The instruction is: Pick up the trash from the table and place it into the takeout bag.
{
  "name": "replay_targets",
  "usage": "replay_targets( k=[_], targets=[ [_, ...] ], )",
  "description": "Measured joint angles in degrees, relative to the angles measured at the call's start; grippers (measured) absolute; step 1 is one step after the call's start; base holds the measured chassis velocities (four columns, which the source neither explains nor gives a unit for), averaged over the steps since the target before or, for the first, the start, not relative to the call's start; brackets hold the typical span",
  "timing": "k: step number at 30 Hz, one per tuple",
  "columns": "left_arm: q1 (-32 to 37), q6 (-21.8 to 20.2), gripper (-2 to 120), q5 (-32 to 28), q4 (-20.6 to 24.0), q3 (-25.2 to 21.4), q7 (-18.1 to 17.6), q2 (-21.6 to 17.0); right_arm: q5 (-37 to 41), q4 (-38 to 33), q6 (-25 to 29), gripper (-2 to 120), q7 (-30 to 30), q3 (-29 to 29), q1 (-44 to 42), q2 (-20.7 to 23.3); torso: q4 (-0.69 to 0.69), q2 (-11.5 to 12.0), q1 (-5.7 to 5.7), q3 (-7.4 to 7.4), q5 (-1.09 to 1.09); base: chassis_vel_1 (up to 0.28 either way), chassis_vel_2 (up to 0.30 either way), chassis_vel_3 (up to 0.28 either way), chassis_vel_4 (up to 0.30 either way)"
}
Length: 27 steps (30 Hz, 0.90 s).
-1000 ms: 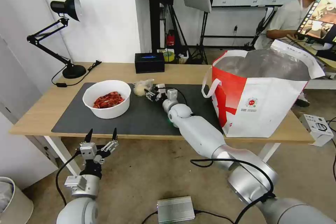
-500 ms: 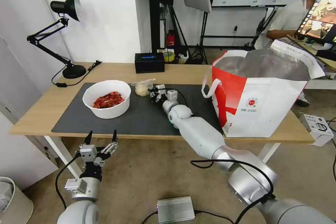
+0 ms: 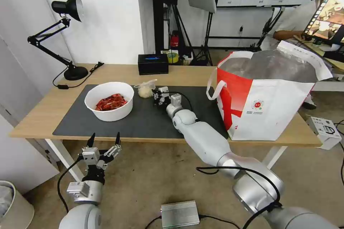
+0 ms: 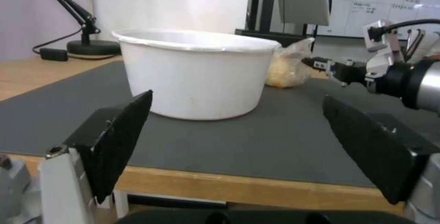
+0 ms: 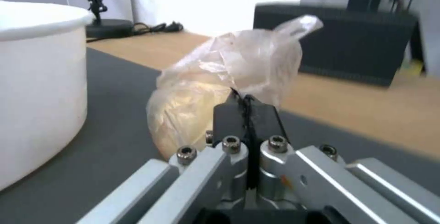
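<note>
A small clear bag of whitish stuff [image 3: 145, 89] [image 5: 220, 86] lies on the dark mat [image 3: 143, 118] of the table [image 3: 43, 111], just right of the white bowl of red shells [image 3: 109, 101] [image 4: 197, 72]. My right gripper [image 3: 156, 96] [image 5: 245, 105] is shut, its tips pinching the film of that bag on its near side. From the left wrist view the same gripper [image 4: 321, 64] touches the bag [image 4: 286, 69]. The takeout bag [image 3: 272, 103] stands open at the table's right end. My left gripper [image 3: 104, 139] [image 4: 238, 141] hangs open in front of the table's front edge.
A black desk lamp [image 3: 68, 35] stands at the back left with its cord on the wood. A black rectangular box [image 3: 153, 63] sits at the back edge behind the small bag. A silver box [image 3: 179, 214] lies on the floor.
My right wrist and forearm have shifted slightly, still at the small bag. The left arm has stayed put.
</note>
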<state>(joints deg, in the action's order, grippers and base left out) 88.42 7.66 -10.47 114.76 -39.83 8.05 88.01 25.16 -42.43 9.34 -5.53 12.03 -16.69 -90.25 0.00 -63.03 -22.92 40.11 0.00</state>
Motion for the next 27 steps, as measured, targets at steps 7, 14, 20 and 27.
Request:
replay_targets(
  k=[7,14,20,27],
  targets=[
    [-1.21,-0.18,100,-1.4,-1.26,0.35,0.04,-1.63,-9.74,-1.34,3.35,0,1.93,-1.74,-0.81,0.02,0.0,0.0,0.0,0.0,-0.01,0.0,0.0,0.0,0.0],
    [-1.44,-0.21,100,-1.57,-1.73,1.28,0.12,-1.79,-18.51,-4.54,5.72,0,4.21,-4.85,-2.69,0.22,0.0,0.0,0.0,0.0,0.0,0.0,0.0,0.0,0.0],
    [-1.27,-0.34,100,-1.43,-0.98,1.53,0.12,-1.78,-23.67,-9.45,6.51,0,6.23,-6.19,-3.89,0.82,0.0,0.0,0.0,0.0,0.0,0.0,0.0,0.0,0.0],
    [-0.69,-0.37,100,-1.8,-0.27,0.65,0.12,-2.15,-27.02,-16.35,6.48,0,8.1,-6.61,-5.35,3.16,0.01,0.0,0.0,0.0,0.01,0.0,0.0,0.0,0.0]
  ],
)
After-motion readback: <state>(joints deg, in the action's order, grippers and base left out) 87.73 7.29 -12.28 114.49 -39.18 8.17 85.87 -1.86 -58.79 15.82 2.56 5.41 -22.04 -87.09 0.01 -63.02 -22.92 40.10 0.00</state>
